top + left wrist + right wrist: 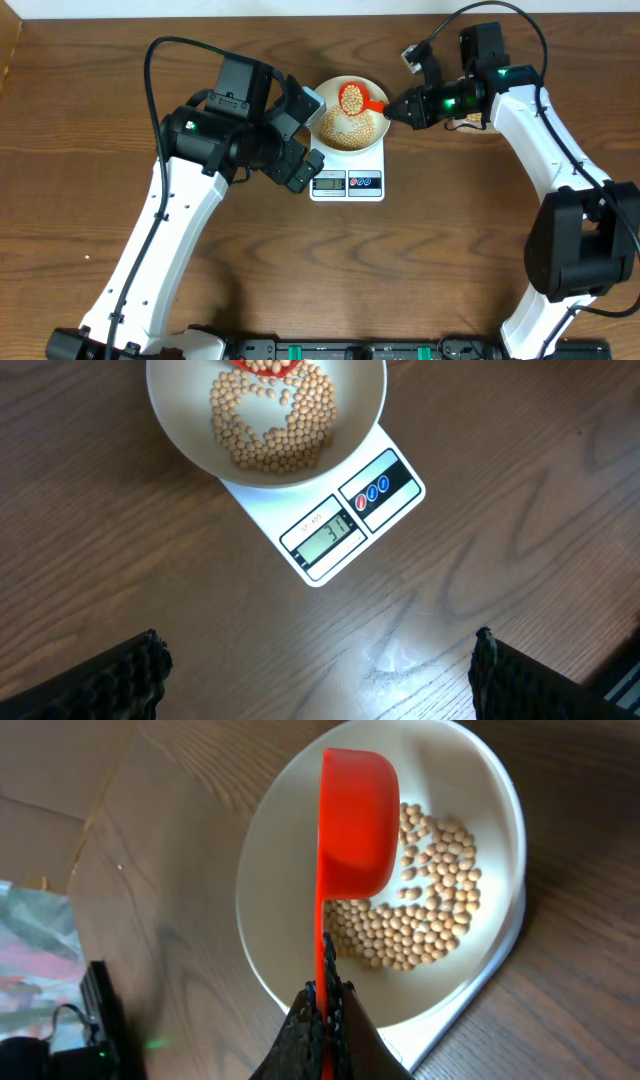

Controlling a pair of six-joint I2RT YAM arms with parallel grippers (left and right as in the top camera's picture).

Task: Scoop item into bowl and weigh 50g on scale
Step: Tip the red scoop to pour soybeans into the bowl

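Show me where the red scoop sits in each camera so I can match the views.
Overhead: red scoop at top centre.
Left wrist: only a red sliver of it at the top edge.
Right wrist: centre of frame, handle running down to the bottom edge.
Shared landmark: the white bowl beneath it.

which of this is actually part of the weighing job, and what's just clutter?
In the job: beans; white bowl; scale, reading 31; red scoop; right gripper clamping the scoop's handle.

Just there: left gripper, open and empty near the scale; crinkled patterned wrapper at the right wrist view's edge.
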